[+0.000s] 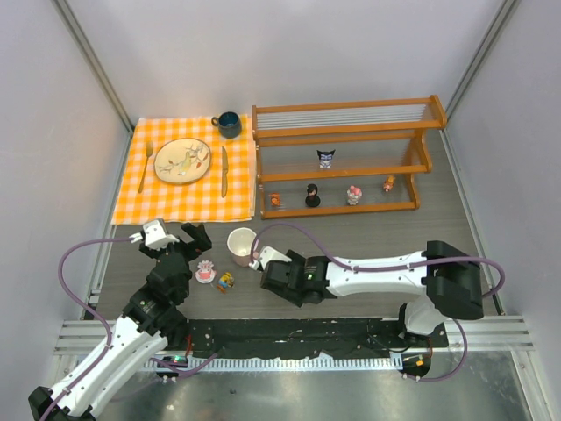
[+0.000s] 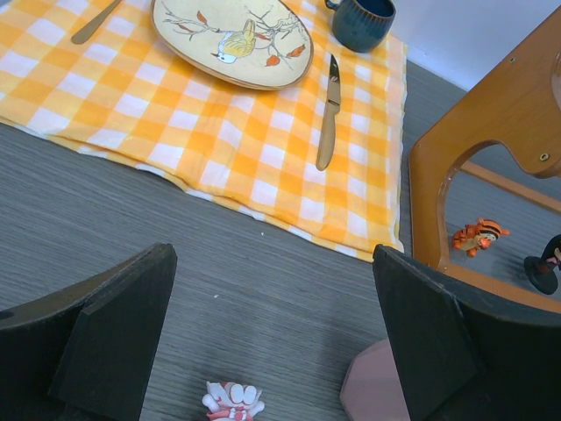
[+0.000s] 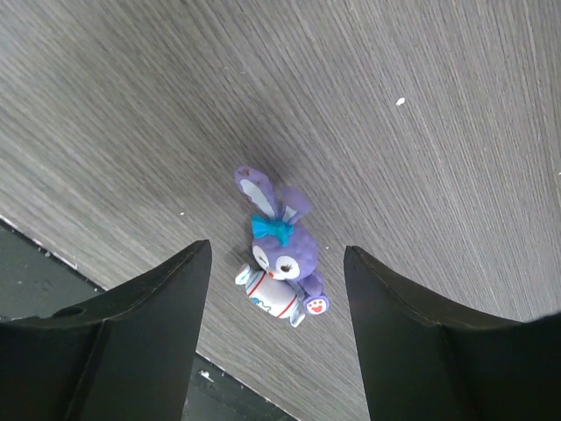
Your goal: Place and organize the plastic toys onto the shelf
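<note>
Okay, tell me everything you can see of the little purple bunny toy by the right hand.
The purple bunny looks like glossy plastic: two long ears with pale insides, a teal bow, and a white striped belly or egg at its front. It lies tipped over on the grey wood-grain table, inside the open right hand, touching neither finger.

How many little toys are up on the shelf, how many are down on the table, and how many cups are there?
Toys on the shelf: 5
Toys on the table: 3 (pink-white one, yellow one, purple bunny)
Cups: 2 (white-pink mug, blue cup)
Total: 10
</note>
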Tool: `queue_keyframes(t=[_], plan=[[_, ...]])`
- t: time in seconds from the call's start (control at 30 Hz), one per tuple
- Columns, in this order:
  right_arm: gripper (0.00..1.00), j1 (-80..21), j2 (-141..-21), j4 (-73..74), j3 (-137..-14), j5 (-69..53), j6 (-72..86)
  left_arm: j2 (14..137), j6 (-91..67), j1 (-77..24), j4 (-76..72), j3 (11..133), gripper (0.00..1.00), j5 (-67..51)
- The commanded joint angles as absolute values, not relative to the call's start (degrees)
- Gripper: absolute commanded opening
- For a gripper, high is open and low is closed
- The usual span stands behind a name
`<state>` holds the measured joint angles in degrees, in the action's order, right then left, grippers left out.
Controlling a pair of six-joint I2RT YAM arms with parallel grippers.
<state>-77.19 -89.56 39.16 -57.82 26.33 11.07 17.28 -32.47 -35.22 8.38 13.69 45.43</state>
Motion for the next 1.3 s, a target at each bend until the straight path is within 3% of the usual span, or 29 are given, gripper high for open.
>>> queue_keyframes(t=[0.0, 0.9, 1.1, 1.27], plan=[[0.67, -77.34, -91.66, 35.42, -57.04, 28.92, 10.72, 17.40, -31.82, -35.07, 5.45, 13.97, 1.00, 46.41], [0.58, -77.43, -100.98, 43.86, -61.79, 31.38, 15.82, 16.96, -31.90, -35.07, 5.80, 13.89, 1.00, 46.49], [0.42, -77.61, -101.34, 44.30, -62.05, 31.11, 16.35, 16.88, -31.90, -35.07, 5.63, 13.89, 1.00, 46.49], [0.17, -77.61, -100.20, 44.30, -61.96, 31.37, 17.22, 16.88, -31.90, -35.07, 5.63, 13.80, 1.00, 46.49]])
